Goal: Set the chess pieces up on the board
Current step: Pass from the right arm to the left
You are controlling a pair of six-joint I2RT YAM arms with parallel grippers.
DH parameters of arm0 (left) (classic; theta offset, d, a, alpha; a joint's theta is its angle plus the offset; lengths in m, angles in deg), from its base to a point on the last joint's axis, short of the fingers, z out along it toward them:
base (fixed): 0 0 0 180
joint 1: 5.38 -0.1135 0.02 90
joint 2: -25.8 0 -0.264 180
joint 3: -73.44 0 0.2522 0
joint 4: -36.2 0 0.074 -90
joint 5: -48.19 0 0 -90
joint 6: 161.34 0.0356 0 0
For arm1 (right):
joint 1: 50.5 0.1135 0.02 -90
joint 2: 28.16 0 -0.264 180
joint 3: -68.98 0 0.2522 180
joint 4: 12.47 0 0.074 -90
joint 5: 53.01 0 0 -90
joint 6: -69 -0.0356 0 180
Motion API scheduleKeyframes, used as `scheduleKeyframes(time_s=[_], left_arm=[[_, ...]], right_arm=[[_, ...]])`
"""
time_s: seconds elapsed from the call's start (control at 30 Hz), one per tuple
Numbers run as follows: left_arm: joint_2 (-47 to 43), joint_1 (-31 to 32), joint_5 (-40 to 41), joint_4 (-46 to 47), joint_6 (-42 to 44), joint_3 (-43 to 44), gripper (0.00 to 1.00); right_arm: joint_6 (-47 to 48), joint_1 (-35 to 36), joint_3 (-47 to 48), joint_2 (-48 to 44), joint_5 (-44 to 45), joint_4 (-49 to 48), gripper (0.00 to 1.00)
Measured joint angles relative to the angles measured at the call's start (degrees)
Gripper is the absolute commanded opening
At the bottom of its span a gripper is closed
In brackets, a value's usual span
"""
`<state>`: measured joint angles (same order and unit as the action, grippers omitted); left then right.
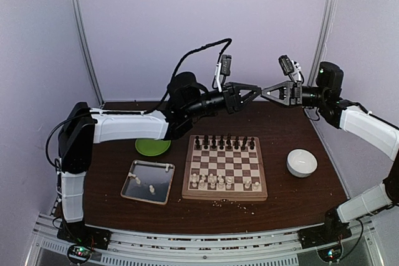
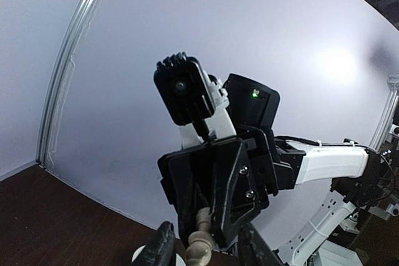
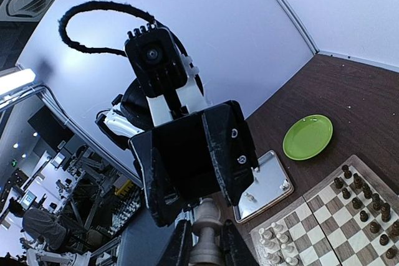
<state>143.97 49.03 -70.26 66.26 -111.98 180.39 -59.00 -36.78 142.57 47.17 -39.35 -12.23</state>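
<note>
Both grippers meet tip to tip in the air above the board's far edge. My right gripper point(image 1: 269, 93) point(image 3: 204, 242) is shut on a cream-white chess piece point(image 3: 206, 228) point(image 2: 199, 246). My left gripper point(image 1: 250, 95) point(image 2: 207, 251) is open, its fingers point(image 2: 163, 246) standing on either side of that piece with gaps. The board point(image 1: 224, 196) point(image 3: 315, 211) has dark pieces point(image 1: 224, 142) along its far row and several cream pieces point(image 1: 218, 182) along its near rows.
A silver tray point(image 1: 138, 194) left of the board holds three cream pieces point(image 1: 151, 187). A green plate point(image 1: 153, 147) lies behind the tray. A white bowl point(image 1: 302, 162) stands right of the board. Pale crumbs point(image 1: 232, 202) lie by the board's near edge.
</note>
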Motion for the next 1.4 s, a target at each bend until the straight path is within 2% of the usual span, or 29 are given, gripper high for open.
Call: scheduleKeyframes(time_s=[0.1,0.2,0.53,0.93,1.03,1.1,1.23,1.4], left_arm=[[0.44,0.0,-0.61,0.31,-0.55,0.11,0.4],[0.79,0.0,-1.01,0.28,-0.94,0.11,0.4],[1.03,-0.04,-1.66,0.48,-1.51,0.11,0.2],[1.97,-0.7,-3.82,4.17,-3.96,0.11,0.05],[2.1,-0.74,-4.02,4.46,-4.31,0.11,0.03],[2.12,-0.74,-4.37,4.63,-4.5,0.11,0.02],[2.12,-0.94,-4.87,4.44,-4.68,0.11,0.02],[1.4,-1.77,-4.94,-0.42,-2.1,-0.7,0.03]], right_arm=[[0.33,0.11,0.0,0.0,0.0,0.22,0.16],[0.35,0.15,0.0,0.0,0.0,0.28,0.16],[0.35,0.15,0.0,0.0,-0.15,0.26,0.16],[0.37,0.2,0.0,0.0,-0.59,0.04,0.17],[0.33,0.2,0.0,0.0,-0.61,0.07,0.26],[0.13,0.2,0.0,0.0,-0.59,0.09,0.4],[1.33,-0.2,-0.09,-0.04,-0.5,0.94,0.58],[10.73,-4.0,-0.09,-1.42,0.33,10.82,0.63]])
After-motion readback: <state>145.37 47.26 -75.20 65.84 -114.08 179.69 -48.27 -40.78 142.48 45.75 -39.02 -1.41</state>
